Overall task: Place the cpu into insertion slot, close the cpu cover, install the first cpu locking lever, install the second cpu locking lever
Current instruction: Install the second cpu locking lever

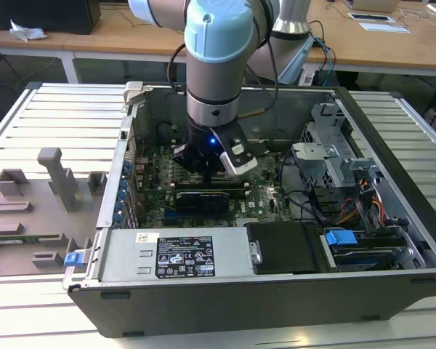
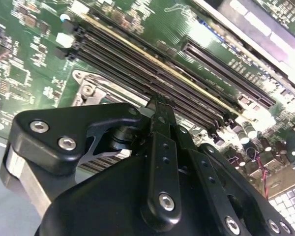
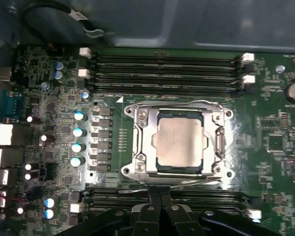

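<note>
The gripper (image 3: 160,209), fingers pressed together and holding nothing, hangs just beside the insertion slot (image 3: 137,169), where the cpu (image 3: 179,142) already sits under the lowered cpu cover (image 3: 143,142) (levers at its edges), demanding a precise hooking push.

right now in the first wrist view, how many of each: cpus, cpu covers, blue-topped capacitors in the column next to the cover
cpu: 1
cpu cover: 1
blue-topped capacitors in the column beside the cpu cover: 4
total: 6
</note>
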Motion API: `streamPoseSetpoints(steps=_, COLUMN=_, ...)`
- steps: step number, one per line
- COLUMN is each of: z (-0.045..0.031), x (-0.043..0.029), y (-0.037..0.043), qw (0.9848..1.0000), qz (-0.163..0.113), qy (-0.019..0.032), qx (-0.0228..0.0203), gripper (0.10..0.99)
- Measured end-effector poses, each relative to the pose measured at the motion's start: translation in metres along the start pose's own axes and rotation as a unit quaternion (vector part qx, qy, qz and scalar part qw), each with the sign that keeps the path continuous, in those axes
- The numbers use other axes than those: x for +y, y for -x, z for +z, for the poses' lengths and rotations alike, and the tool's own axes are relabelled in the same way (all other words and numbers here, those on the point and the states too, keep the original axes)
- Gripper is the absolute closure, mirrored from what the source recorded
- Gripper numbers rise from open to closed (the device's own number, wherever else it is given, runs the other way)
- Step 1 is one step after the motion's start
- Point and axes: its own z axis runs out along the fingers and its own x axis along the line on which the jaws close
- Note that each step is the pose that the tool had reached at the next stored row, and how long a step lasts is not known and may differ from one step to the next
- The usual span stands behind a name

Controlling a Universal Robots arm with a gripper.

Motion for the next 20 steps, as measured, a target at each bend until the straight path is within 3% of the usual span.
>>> streamPoseSetpoints(steps=7, z=0.0043, x=0.0016, y=-0.0141, qw=1.0000, qz=0.000, qy=0.0000, qx=0.0000, gripper=0.980)
streamPoseSetpoints(steps=11, z=0.0072, x=0.0068, y=-0.0245, qw=1.0000, qz=-0.002, qy=0.0006, qx=0.0002, gripper=0.980)
streamPoseSetpoints(steps=15, z=0.0091, x=0.0122, y=-0.0266, qw=1.0000, qz=-0.005, qy=0.0014, qx=0.0007, gripper=0.980)
streamPoseSetpoints(steps=20, z=0.0141, x=0.0154, y=-0.0266, qw=0.9999, qz=-0.012, qy=0.0078, qx=0.0013, gripper=0.980)
